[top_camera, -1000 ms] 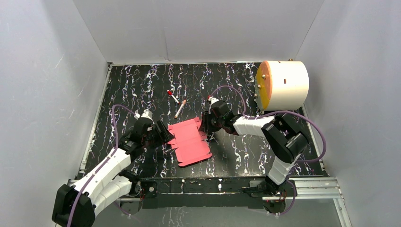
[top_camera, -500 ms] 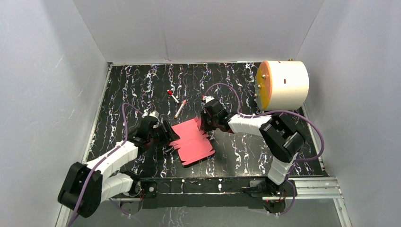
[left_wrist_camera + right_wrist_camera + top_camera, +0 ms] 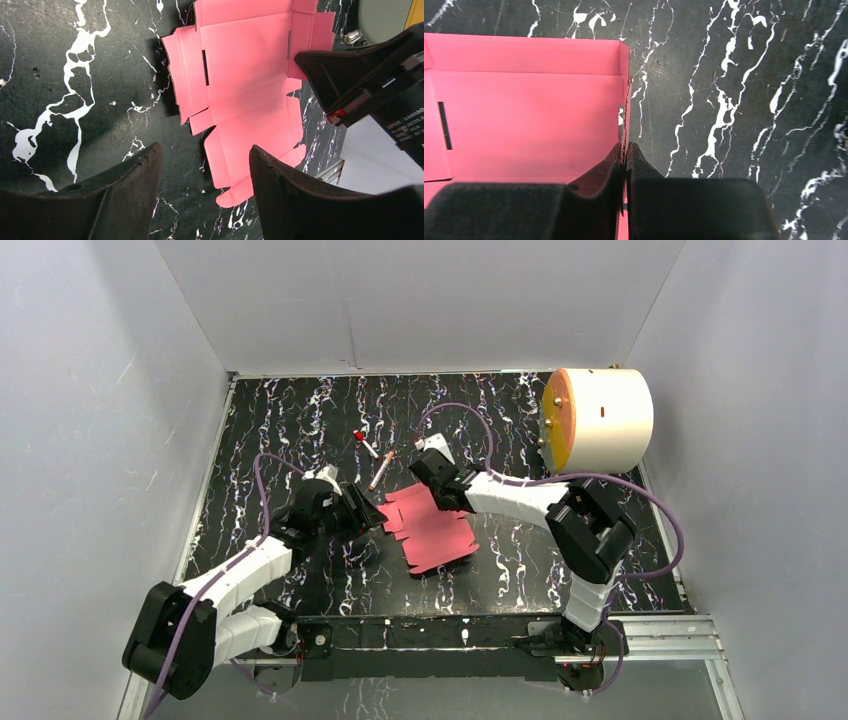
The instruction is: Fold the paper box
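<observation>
Top external shows one paper box (image 3: 435, 535), edge pinched by right fingers (image 3: 599, 172), left fingers (image 3: 125, 185) spread, two pens (image 3: 366, 445) (image 3: 381, 470) nearby.

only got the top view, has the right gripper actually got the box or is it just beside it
observer: right wrist view: the right gripper is shut on a raised edge flap of the box.
operator: left one gripping too
observer: no, the left gripper is open; a box flap shows between its jaws, contact unclear.
operator: box folded yet
observer: mostly flat; the left wrist view shows open panels, creases and two slits.
</observation>
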{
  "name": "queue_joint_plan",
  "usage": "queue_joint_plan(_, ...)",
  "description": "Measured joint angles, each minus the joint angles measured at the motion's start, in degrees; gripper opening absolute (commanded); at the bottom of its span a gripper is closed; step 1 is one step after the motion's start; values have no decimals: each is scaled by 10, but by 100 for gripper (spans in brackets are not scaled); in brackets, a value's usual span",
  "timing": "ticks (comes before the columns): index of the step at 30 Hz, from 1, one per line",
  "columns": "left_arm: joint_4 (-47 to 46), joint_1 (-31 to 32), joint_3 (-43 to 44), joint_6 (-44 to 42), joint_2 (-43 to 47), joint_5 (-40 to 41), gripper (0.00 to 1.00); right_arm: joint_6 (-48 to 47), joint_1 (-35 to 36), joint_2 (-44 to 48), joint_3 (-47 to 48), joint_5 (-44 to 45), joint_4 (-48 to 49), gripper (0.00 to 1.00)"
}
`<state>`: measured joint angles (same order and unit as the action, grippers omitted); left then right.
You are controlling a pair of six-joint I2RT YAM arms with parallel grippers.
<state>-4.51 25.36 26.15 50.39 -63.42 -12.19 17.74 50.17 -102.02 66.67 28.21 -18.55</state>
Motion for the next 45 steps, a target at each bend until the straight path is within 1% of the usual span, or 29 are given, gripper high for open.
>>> queue_joint_plan(4, -2, 0, -12, 10, 11, 0, 62, -6, 21, -25, 20, 49, -31, 13)
queue_joint_plan(8, -2, 6, -20, 16, 13, 0, 64, 0, 29, -31, 18, 50, -41, 15)
queue_joint_plan(12, -3, 22, -23, 24, 12, 0, 64, 13, 26, -27, 9, 42, -26, 17)
queue_joint_plan(16, -10, 40, -25, 33, 8, 2, 64, 32, 15, -9, -24, 3, 5, 19)
queue_joint_plan(24, -15, 49, -32, 43, 8, 12, 65, 75, -39, 52, -120, -111, 98, 34)
queue_joint_plan(28, -15, 49, -32, 43, 8, 21, 65, 93, -69, 70, -165, -168, 150, 37)
queue_joint_plan(31, -15, 49, -32, 43, 5, 26, 65, 104, -89, 80, -189, -205, 188, 35)
queue_joint_plan(39, -25, 49, -33, 53, -20, 27, 64, 142, -143, 83, -249, -329, 301, 21)
queue_joint_plan(45, -49, 49, -35, 67, -35, 26, 63, 187, -172, 83, -291, -408, 365, 16)
